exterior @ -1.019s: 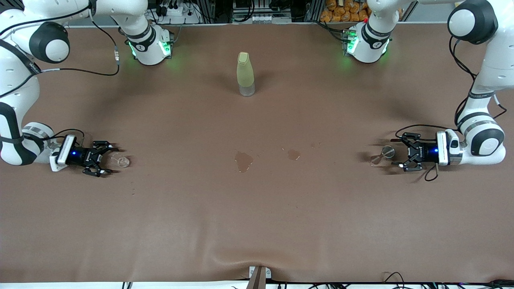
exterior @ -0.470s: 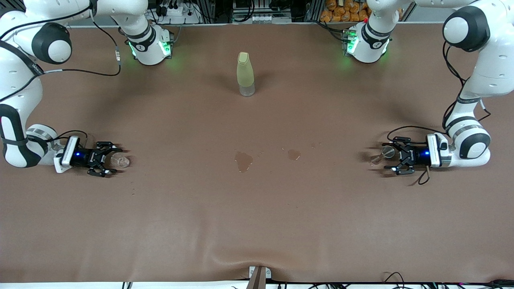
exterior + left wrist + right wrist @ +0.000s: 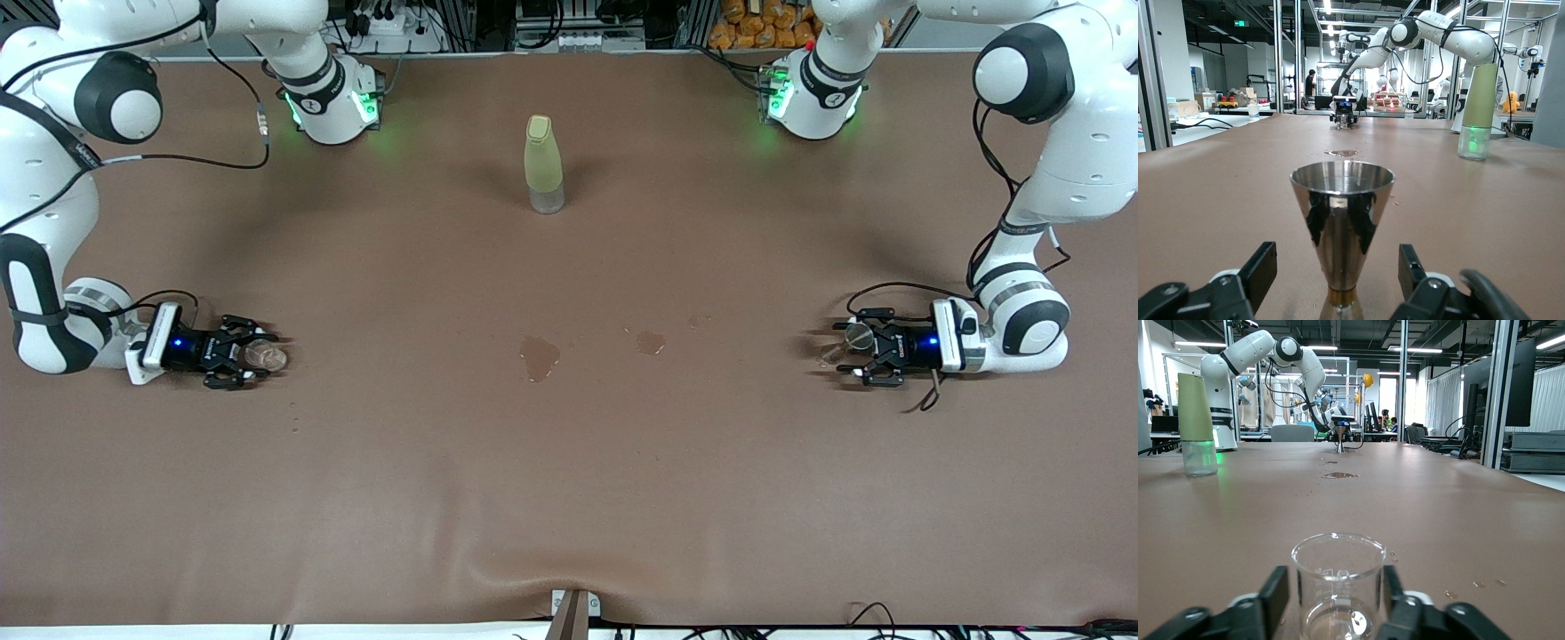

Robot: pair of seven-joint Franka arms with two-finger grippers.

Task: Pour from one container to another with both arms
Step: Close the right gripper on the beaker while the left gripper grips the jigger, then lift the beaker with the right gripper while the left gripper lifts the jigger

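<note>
The tiny clear glass cup (image 3: 268, 356) stands upright on the brown table near the right arm's end. My right gripper (image 3: 249, 354) lies low along the table, and its fingers are closing around the glass cup (image 3: 1338, 583). Near the left arm's end stands the silvery hourglass metal cup (image 3: 857, 335). My left gripper (image 3: 847, 351) is also low and straddles it. In the left wrist view its black fingers (image 3: 1265, 267) stand apart from the narrow waist of the metal cup (image 3: 1342, 220), with a gap on each side.
A tall pale yellow-green bottle (image 3: 543, 164) stands mid-table, nearer the robots' bases. Two wet spill patches, one large (image 3: 540, 356) and one small (image 3: 650, 341), lie on the table between the two cups. A fold in the table cover (image 3: 569, 578) runs along the front edge.
Both grippers slid forward along the table around their cups. The right fingers narrowed around the glass cup. The left fingers narrowed slightly but stay clear of the metal cup.
</note>
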